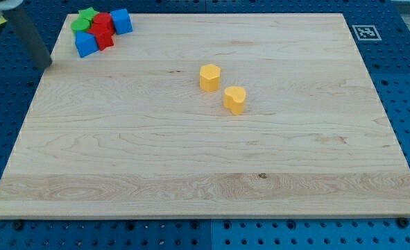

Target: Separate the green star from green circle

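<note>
The green star [89, 14] sits at the top left corner of the wooden board [191, 167], in a tight cluster. The green circle [80, 26] touches it just below and to its left. Two red blocks [103, 22] [105, 39] and two blue blocks [122, 21] [85, 45] press against them. My rod comes down from the view's top left, and my tip [46, 64] is at the board's left edge. It is below and left of the cluster, apart from the lower blue block.
A yellow hexagonal block [209, 77] and a second yellow block [235, 99] stand near the board's middle, close together. A black-and-white marker tag [366, 32] lies off the board's top right corner. Blue pegboard [406, 83] surrounds the board.
</note>
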`<state>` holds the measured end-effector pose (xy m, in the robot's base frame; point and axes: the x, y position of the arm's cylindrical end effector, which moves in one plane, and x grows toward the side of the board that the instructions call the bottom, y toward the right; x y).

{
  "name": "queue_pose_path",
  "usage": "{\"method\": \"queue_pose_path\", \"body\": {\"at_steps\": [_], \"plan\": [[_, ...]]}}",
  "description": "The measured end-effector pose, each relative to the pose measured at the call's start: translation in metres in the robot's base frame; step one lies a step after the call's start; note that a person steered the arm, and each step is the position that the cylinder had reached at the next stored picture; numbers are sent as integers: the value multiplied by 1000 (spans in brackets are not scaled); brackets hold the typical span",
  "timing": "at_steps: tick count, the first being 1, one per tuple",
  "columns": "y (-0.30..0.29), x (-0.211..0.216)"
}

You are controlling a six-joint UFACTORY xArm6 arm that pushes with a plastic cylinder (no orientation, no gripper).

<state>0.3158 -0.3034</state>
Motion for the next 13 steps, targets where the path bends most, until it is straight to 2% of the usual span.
{"method": "queue_pose_path", "body": {"at_steps": [1, 2, 3, 5, 8, 9, 11, 13], "plan": [[1, -65], [1, -112], [3, -125], [58, -124], [51, -100], [72, -95], [84, -55], [107, -55]]}}
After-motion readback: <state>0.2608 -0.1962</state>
